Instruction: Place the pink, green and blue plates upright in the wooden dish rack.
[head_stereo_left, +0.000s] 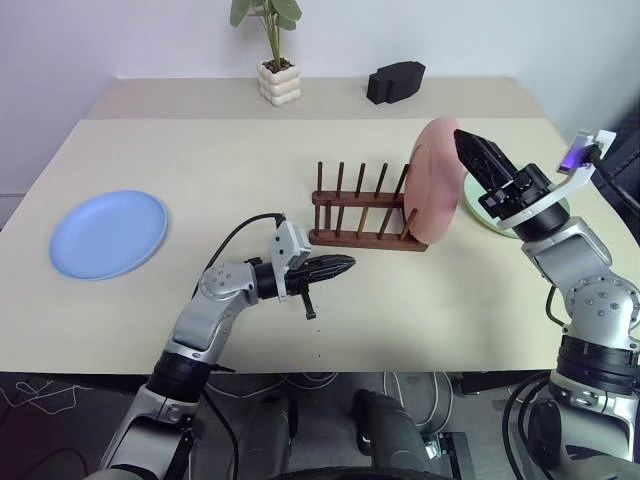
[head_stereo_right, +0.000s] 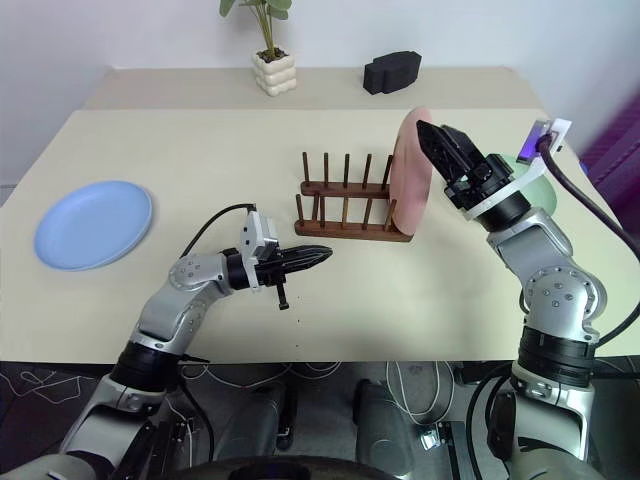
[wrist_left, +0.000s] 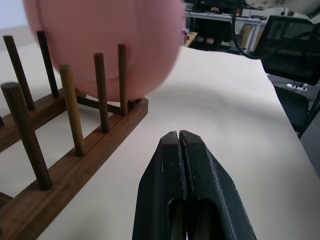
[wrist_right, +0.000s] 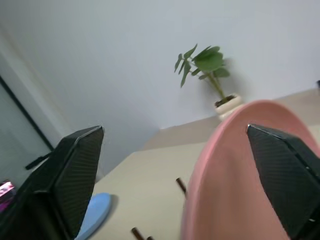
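The pink plate (head_stereo_left: 435, 180) stands upright at the right end of the wooden dish rack (head_stereo_left: 352, 238), leaning between its last pegs. My right gripper (head_stereo_left: 462, 140) is at the plate's upper right edge. In the right wrist view its fingers (wrist_right: 75, 175) are spread wide, open, with the plate's rim (wrist_right: 235, 165) between them. The green plate (head_stereo_right: 532, 176) lies flat on the table behind that arm, mostly hidden. Far to the left, the blue plate (head_stereo_left: 108, 232) lies flat. My left gripper (head_stereo_left: 348, 265) is shut and empty, hovering level just in front of the rack (wrist_left: 75, 165).
A potted plant (head_stereo_left: 272, 70) and a black object (head_stereo_left: 395, 82) stand at the back of the beige table (head_stereo_left: 200, 170). A black cable (head_stereo_left: 240, 232) loops off my left wrist. The table's front edge runs just below my left arm.
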